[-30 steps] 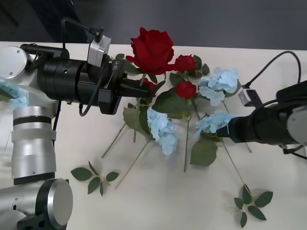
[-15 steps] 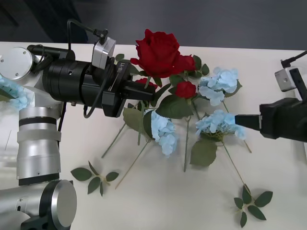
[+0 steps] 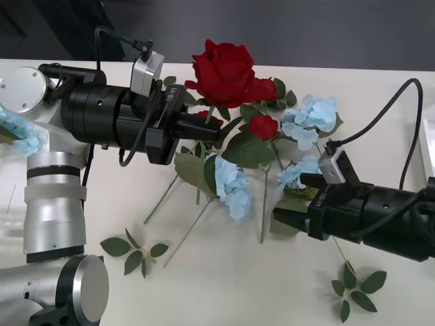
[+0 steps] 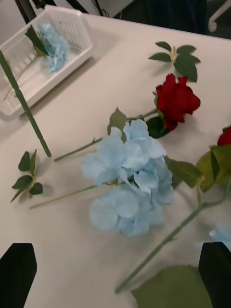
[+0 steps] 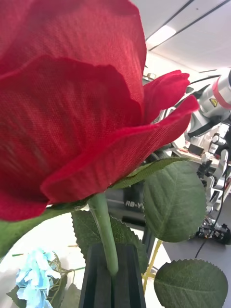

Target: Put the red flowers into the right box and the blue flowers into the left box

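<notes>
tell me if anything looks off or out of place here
Nothing looks damaged or spilled. The left gripper is shut on one red rose, held up off the table. The right gripper, fingers open, is low over the blue flowers. One blue flower lies in the left box.

White table (image 3: pixel 224 285) — red flowers (image 3: pixel 264 126), blue flowers (image 3: pixel 230 182), leaf sprigs (image 3: pixel 134 250).

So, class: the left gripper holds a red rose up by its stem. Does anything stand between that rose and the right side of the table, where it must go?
Yes. The right gripper, open, reaches in low over the blue flowers, across the way from the red rose, clamped in the left gripper, to the right box at the table's right edge.
</notes>
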Robot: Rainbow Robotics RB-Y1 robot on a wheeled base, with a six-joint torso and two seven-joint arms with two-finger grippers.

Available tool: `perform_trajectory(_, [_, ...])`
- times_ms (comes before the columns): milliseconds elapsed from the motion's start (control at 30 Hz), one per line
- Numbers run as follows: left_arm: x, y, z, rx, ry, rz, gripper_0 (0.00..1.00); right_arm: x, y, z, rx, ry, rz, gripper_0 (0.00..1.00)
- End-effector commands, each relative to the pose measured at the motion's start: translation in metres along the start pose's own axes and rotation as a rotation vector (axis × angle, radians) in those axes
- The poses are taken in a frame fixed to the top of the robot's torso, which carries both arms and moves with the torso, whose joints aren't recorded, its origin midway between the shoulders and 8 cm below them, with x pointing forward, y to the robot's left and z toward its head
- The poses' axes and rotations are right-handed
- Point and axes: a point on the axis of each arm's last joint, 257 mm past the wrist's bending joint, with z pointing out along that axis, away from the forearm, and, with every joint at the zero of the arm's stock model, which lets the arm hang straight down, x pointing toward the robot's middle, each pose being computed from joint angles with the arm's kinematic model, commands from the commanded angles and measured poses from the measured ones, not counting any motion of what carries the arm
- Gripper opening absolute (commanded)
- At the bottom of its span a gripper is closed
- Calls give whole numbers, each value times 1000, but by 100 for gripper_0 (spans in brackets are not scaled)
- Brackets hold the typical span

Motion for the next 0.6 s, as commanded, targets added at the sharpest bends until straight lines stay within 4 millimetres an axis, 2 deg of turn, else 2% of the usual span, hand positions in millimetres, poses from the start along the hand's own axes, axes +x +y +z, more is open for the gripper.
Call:
perform_trajectory(33, [-3,-3,5,13,9,39,0,-13,9,18,-23,-56,-121,100])
perform_trajectory(233, [-3,-3,5,13,9,39,0,-14,26,49,-63,-106,-181,100])
perform_trajectory(367, [-3,-3,5,13,9,39,0,-18,41,62,-103,-118,-188,100])
perform_trajectory(600, [-3,-3,5,13,9,39,0,-50,68,79,-160,-189,-195,100])
